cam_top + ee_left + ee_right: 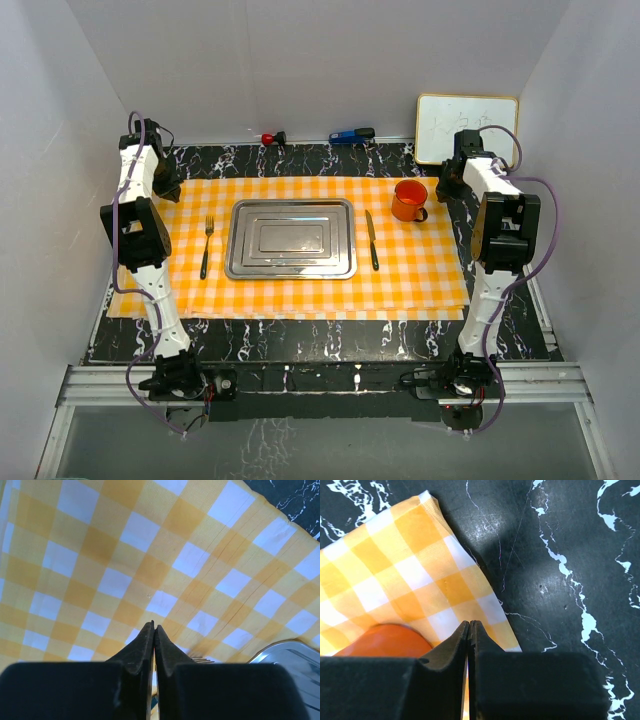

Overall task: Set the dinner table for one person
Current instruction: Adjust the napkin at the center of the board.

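The dinner table [300, 345] is a black, white-veined top. An orange-and-white checked cloth [290, 292] covers its middle. On the cloth lie a steel tray [291, 238], a fork [207, 245] to its left, a knife [372, 240] to its right and an orange mug [408, 200] at the far right. My left gripper [154, 626] is shut and empty above the cloth [115, 580], with the fork tines [202, 659] and the tray corner [295, 660] beside it. Over the cloth's corner [420, 565], next to the mug [385, 640], my right gripper [469, 622] is shut and empty.
A small whiteboard [466, 128] leans at the back right. A red-and-black item [272, 137] and a blue-and-black item [350, 134] lie along the back wall. White walls enclose the table on three sides. Bare table [560, 555] shows right of the cloth.
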Robot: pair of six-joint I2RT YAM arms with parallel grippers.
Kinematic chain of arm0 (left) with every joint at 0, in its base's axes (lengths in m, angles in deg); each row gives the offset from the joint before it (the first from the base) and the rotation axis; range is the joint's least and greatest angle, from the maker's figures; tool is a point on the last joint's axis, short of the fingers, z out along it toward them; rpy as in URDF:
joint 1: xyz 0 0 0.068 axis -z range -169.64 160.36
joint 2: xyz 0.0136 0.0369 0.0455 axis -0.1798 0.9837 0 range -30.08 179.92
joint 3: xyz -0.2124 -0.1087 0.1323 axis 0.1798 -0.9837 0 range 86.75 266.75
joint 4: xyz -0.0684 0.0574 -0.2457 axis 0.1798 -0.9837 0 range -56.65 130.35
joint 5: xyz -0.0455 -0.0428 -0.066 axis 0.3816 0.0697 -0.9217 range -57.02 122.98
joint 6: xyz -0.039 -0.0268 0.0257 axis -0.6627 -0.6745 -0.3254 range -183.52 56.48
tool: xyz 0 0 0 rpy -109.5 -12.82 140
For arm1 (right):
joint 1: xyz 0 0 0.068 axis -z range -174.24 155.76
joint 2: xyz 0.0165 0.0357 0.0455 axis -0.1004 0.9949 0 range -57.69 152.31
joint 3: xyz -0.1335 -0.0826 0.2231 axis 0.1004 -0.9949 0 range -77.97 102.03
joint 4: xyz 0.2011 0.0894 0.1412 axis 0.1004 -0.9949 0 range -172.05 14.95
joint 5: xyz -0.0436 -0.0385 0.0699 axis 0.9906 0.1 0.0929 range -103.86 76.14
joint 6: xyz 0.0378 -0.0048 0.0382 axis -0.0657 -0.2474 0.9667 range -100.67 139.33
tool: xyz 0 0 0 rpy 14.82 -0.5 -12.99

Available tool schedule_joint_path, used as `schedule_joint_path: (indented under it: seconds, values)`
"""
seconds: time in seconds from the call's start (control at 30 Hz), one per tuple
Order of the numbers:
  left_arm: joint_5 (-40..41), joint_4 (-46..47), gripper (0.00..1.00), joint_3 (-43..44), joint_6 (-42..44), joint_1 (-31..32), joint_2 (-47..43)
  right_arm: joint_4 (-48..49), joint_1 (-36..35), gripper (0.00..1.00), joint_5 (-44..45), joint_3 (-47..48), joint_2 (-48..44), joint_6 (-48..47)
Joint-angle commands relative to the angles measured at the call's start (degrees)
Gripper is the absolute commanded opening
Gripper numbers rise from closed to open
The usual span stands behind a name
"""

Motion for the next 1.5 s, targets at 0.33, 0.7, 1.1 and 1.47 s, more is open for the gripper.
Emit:
schedule_joint_path:
  seconds: [0.33,0.7,1.1,1.47]
  values:
    - [1.2,-1.9,0.0,3.0,-1.7,-0.1,-2.4,4.4,-0.1,0.0,-0.1,3.0,6.3,-0.1]
    - [3.1,-3.3,0.01,3.1,-1.1,-0.1,-1.8,4.4,-0.2,0.0,0.5,5.4,8.9,-0.4]
    - [3.4,-3.9,0.04,4.1,-1.1,-0.1,-0.8,3.9,-0.1,0.0,-0.3,6.6,10.0,-0.3]
    - [3.2,-2.5,0.5,5.3,0.9,-0.1,-3.5,2.0,-0.2,0.25,2.4,8.5,4.8,0.2]
